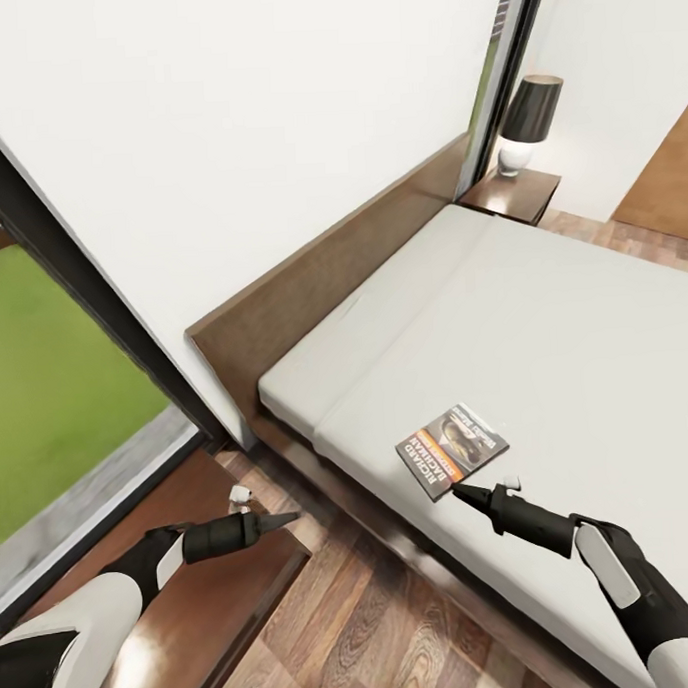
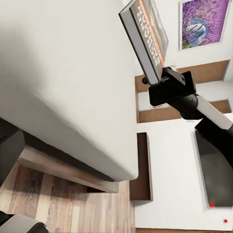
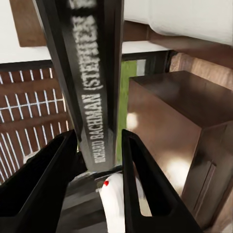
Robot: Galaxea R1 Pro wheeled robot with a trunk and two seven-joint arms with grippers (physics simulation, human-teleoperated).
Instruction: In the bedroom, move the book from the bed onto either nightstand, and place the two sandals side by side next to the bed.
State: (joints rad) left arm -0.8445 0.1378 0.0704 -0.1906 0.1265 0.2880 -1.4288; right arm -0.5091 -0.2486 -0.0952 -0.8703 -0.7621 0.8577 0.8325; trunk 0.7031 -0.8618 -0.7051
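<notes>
Book (image 1: 452,449) pinched in right hand (image 1: 459,492), above bed (image 1: 584,334)

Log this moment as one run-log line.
phase: book pickup | right gripper: shut on book, lifted above bed | left gripper: over near nightstand, state unclear

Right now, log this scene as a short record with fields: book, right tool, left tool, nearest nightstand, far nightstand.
book: thin dark paperback with orange band, at the pale mattress edge
right tool: right tool shut on the book's edge
left tool: left tool held over the near glossy dark brown nightstand, holding nothing
far nightstand: dark brown nightstand bearing a black-shaded lamp
</notes>
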